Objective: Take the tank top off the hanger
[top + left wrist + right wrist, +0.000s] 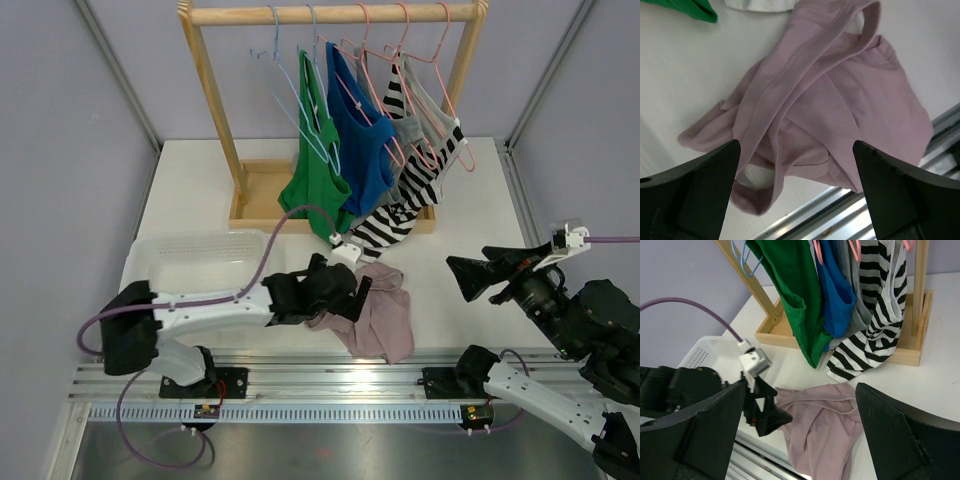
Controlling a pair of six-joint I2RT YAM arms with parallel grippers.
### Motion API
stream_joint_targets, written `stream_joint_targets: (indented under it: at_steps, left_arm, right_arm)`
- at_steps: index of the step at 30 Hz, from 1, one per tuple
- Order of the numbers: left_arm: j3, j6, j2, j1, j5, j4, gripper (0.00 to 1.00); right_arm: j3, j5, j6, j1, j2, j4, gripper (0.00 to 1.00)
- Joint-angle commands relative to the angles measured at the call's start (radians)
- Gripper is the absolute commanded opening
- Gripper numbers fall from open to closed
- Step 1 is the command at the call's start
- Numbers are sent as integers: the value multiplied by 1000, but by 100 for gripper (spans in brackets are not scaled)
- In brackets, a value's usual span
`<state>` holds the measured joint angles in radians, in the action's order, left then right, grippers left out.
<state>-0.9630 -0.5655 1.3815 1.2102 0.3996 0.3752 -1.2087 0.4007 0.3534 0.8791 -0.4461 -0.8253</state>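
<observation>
Black fingers (700,190) of the left gripper (796,145) frame the wrist view, spread wide with nothing between them. Directly beneath that gripper lies the mauve tank top (830,115), crumpled on the white surface (680,75) with its straps folded over the body and its near hem close to the metal rail (330,375). No hanger is in it. Whether the fingertips brush the cloth I cannot tell.

The right gripper (800,385) is equally wide and empty, raised off the surface to the right of the mauve top and aimed across it. Up and ahead of it stands the wooden rack (215,110), carrying a green top (315,180), a blue top (360,150), a grey top (410,130) and a striped top (400,215) on wire hangers (440,60). A white basket (200,255) sits to the left of the left gripper, beside its arm.

By my reading, the mauve top is already off its hanger and released, and the left gripper is already reaching for it, about to close. If more tops are to come off, one gripper needs to travel to the rack and pinch a strap or hem while the other steadies the hanger. The strap should be eased off the hanger's shoulder rather than pulled straight down. The garments hang pressed together, so a hard tug could drag a neighbour or unhook the hanger.
</observation>
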Motion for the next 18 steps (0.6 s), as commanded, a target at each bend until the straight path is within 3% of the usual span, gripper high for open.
stream_joint_targets:
  at_steps: [1, 7, 9, 10, 12, 13, 14, 18]
  left_arm:
    - [-36, 3, 141, 5, -22, -137, 99]
    - [-59, -29, 330, 5, -67, -176, 97]
    - [-53, -40, 366, 9, -87, -179, 82]
    - [-43, -56, 363, 12, -84, -183, 51]
    - [-17, -65, 332, 20, -78, -187, 27]
    - [-13, -74, 312, 22, -52, -159, 6]
    - [-10, -79, 292, 29, -32, -138, 0]
    - [-6, -96, 141, 55, 94, -20, 0]
  right_arm:
    - [6, -2, 21, 6, 7, -63, 99]
    - [31, -23, 21, 6, 60, -75, 99]
    - [35, -34, 15, 6, 61, -75, 99]
    - [35, -34, 12, 6, 60, -74, 99]
    - [38, -37, 1, 4, 55, -69, 100]
    - [43, -39, -2, 7, 52, -61, 99]
    - [44, -39, -8, 6, 46, -58, 99]
    - [51, -42, -21, 6, 29, -34, 100]
